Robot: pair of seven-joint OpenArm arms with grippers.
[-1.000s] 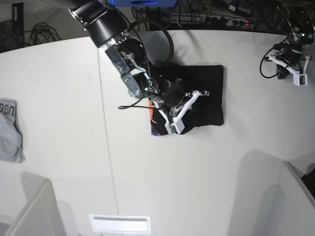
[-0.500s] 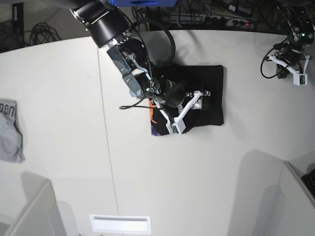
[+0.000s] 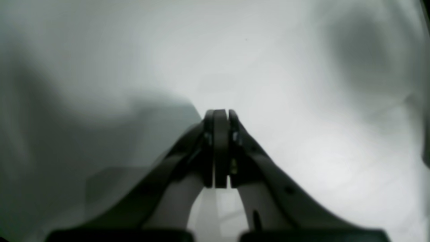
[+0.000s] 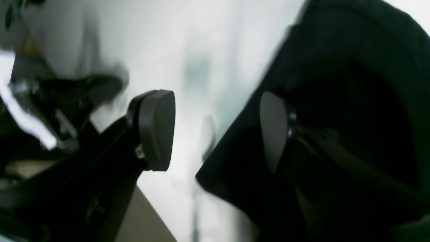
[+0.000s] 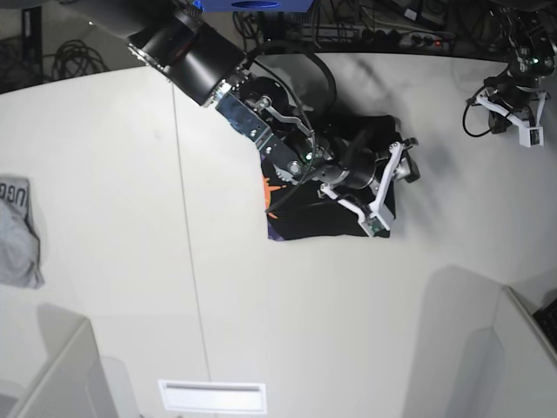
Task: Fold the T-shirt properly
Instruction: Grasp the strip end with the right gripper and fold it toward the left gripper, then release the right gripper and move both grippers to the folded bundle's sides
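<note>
Two garments: lay on the wide white counter (image 5: 104,174), well apart from each other.
Grey cloth: a small crumpled grey lettered garment (image 5: 17,231) sat at the far left edge of the base view, touched by neither arm.
Seam: a thin dark line (image 5: 187,218) ran down the counter between the grey cloth and the black one.
Black shirt: the large plain black short-sleeved cloth T-shirt (image 5: 326,205) lay as a folded, roughly rectangular bundle near the middle of the counter; orange and purple print (image 5: 275,193) showed at its left edge.
Right arm: its black and silver links (image 5: 218,65) reached from the top of the base view down across the shirt.
Right gripper (image 5: 390,187): released, its white-framed jaws spread wide over the shirt's right edge; in the right wrist view one dark pad (image 4: 158,129) stood over bare counter and the other (image 4: 272,131) lay against black cloth, nothing pinched between them.
Left gripper (image 5: 522,126): clenched, with its pads (image 3: 220,148) pressed together on nothing, above bare white counter at the far right, well apart from the shirt.
</note>
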